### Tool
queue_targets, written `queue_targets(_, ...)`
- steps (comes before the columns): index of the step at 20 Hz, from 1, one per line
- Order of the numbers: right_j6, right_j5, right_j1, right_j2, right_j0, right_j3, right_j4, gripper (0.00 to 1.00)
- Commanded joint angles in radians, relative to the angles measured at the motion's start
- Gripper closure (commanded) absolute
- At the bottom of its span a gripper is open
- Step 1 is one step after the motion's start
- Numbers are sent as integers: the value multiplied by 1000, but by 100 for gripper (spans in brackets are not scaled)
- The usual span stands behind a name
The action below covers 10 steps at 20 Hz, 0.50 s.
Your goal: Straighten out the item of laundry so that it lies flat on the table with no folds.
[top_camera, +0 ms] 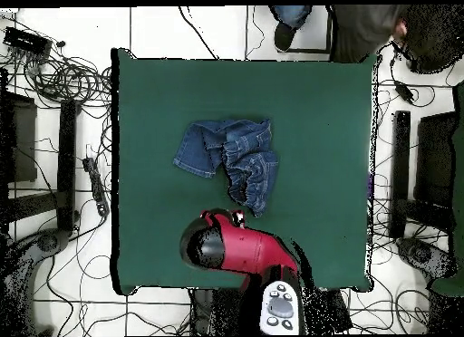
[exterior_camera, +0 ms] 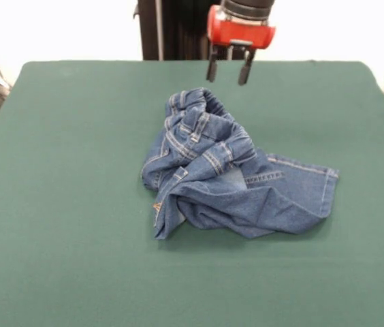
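Note:
The blue denim jeans (exterior_camera: 226,170) lie crumpled in a heap near the middle of the green table (exterior_camera: 62,204), with one leg spread out to the right and the waistband bunched at the far side. In the overhead view the jeans (top_camera: 231,152) lie above the red arm. My gripper (exterior_camera: 229,70) hangs open and empty above the table's far edge, just behind the jeans' waistband and apart from it. From overhead the gripper is hidden under the red arm head (top_camera: 222,243).
Cables and equipment (top_camera: 63,80) lie on the floor around the table. A person's legs and shoe (top_camera: 292,30) stand at the table's far side in the overhead view. The black pedestal (exterior_camera: 168,30) stands behind the table.

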Motion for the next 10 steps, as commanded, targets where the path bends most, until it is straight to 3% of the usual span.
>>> queue_targets(1, 121, 117, 5, 62, -21, -162, 29, 0)
queue_targets(10, 104, 98, 34, 46, -34, -249, -10, 0)
